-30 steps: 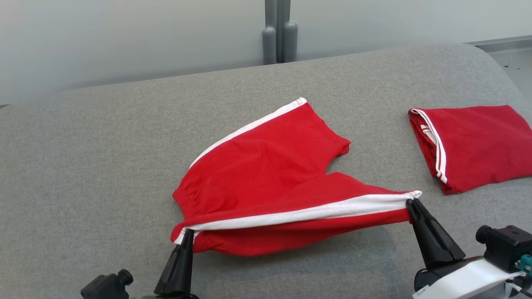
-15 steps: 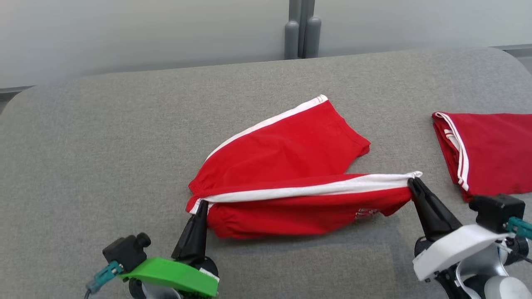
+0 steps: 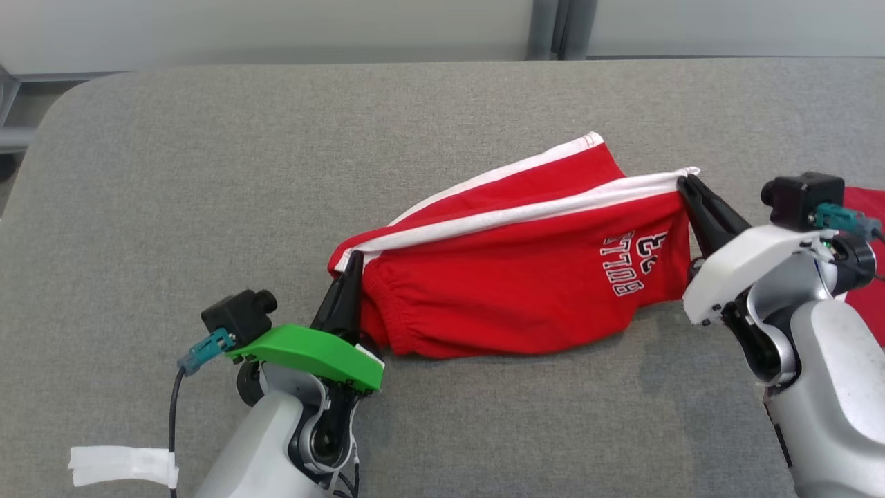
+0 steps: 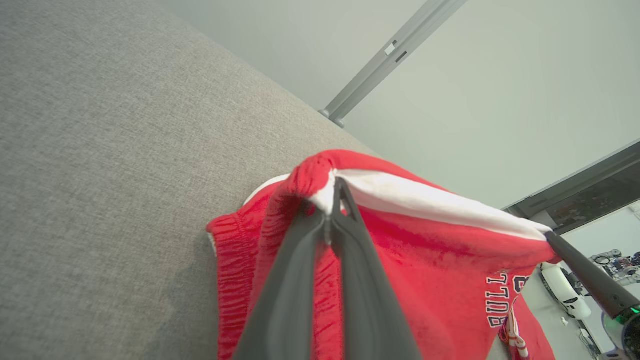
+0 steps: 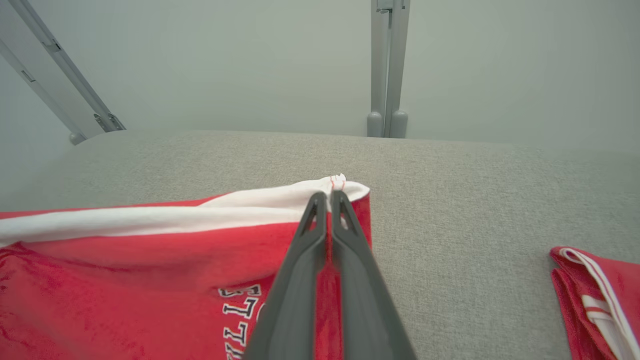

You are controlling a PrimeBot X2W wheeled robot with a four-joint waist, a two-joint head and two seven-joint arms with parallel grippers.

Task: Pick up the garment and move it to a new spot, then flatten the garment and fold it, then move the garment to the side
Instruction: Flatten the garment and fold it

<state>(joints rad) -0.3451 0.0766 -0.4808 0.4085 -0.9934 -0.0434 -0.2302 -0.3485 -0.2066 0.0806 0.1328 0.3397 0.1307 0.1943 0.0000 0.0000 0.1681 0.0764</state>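
Red shorts [image 3: 525, 277] with white side stripes and white lettering lie on the grey padded table [image 3: 207, 173]. Their near half is lifted and carried over the far half. My left gripper [image 3: 355, 257] is shut on the waistband end of the white stripe, seen close in the left wrist view [image 4: 337, 187]. My right gripper [image 3: 683, 181] is shut on the hem end of the same stripe, seen in the right wrist view [image 5: 330, 195]. The stripe is stretched taut between them, and the lifted half [image 5: 125, 270] hangs down from it.
A second pair of red shorts [image 5: 600, 300], folded, lies on the table to the right, partly behind my right arm [image 3: 864, 207]. A grey post [image 3: 556, 28] stands behind the table's far edge. A white tape tag [image 3: 121, 465] sits at the lower left.
Both grippers have carried the near stripe edge away from me and over the far half, so the lettered side now shows. The head camera has also shifted.
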